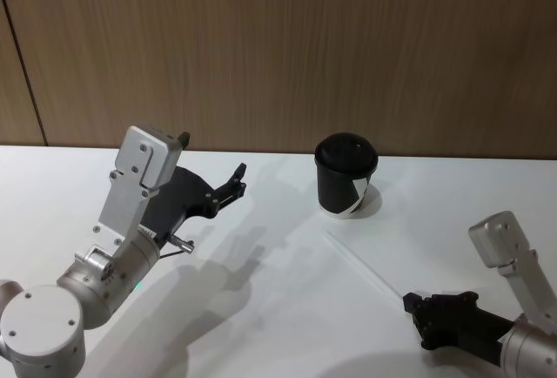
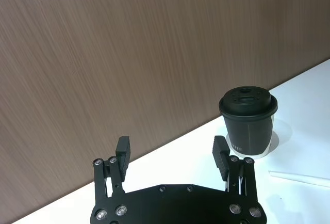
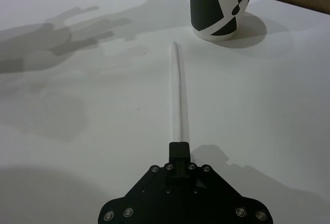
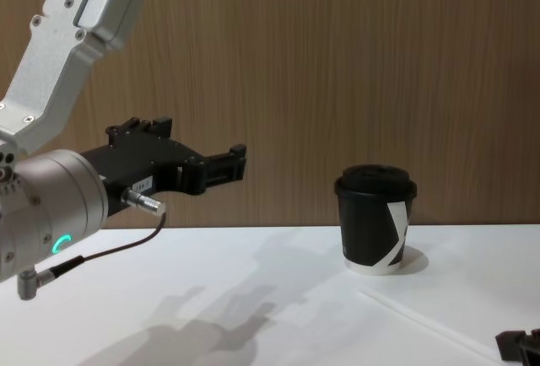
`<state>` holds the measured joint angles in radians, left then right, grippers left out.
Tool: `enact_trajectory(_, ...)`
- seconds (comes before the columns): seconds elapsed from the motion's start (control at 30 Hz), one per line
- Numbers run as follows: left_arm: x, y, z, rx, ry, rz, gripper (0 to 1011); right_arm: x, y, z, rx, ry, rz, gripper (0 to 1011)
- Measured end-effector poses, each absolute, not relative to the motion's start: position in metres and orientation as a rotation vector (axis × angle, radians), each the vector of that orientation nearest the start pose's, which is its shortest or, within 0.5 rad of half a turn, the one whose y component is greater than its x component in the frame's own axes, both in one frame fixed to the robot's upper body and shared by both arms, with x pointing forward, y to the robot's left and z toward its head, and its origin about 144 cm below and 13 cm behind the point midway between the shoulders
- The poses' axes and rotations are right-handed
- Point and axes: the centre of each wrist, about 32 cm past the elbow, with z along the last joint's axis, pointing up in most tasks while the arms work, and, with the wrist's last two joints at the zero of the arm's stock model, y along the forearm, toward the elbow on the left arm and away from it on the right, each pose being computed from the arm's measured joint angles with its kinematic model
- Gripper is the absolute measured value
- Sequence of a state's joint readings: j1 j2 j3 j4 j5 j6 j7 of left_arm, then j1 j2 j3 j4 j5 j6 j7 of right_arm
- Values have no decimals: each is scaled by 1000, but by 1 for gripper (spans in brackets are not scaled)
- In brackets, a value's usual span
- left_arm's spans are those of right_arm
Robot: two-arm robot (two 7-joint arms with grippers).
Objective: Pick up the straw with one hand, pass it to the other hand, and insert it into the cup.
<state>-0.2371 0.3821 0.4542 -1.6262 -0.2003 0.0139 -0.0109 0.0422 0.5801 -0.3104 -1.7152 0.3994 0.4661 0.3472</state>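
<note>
At lower right of the head view, right gripper [image 1: 414,310] closed at the near end of the straw [image 1: 361,265], below the cup [image 1: 345,176]; at left, left gripper [image 2: 172,147] raised, jaws open

left arm [image 4: 51,206]: silver-grey cylinder, green ring light [image 4: 57,244], black cable [image 4: 110,248] | left pincer [image 2: 171,145]: black, flat-fingered | right pincer [image 1: 416,317]: all-black

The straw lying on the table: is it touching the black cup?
Apart. The right wrist view shows bare white table between the far tip of the straw and the base of the cup.
</note>
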Motion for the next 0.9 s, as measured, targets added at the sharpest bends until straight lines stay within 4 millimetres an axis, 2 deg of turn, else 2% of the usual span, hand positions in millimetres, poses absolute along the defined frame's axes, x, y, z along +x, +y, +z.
enact_trajectory(0.5, 492, 198, 1204, 61, -268, 1124, 1003, 454, -291, 1181, -366, 179, -889, 0)
enact_trajectory(0.9, 492, 198, 1204, 61, -268, 1124, 1003, 457, -303, 1189, -234, 121, -871, 1)
